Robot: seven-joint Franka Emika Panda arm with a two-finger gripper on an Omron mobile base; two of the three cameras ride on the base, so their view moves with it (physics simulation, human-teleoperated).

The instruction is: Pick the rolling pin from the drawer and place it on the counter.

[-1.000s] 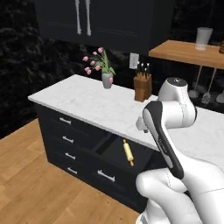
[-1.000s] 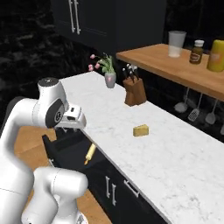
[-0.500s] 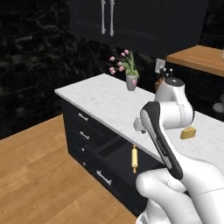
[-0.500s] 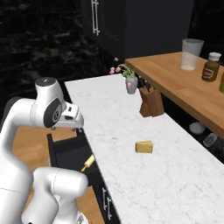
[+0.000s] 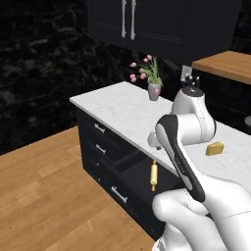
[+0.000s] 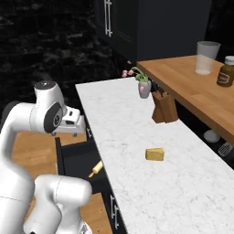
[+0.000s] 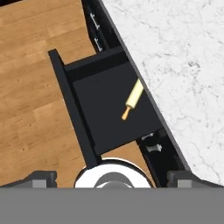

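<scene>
The robot's two-finger hand (image 7: pixel 111 176) hangs high above the open wide black drawer (image 7: pixel 105 109), its dark fingertips (image 7: pixel 41 178) set wide apart with nothing between them. The slim pale-tan wooden rolling pin (image 7: pixel 132 99) lies inside the drawer at a slant, its far end hidden under the edge of the long white marble counter (image 7: pixel 183 57). On the counter, a small yellow wedge block (image 6: pixel 155 154) sits well apart from the drawer.
</scene>
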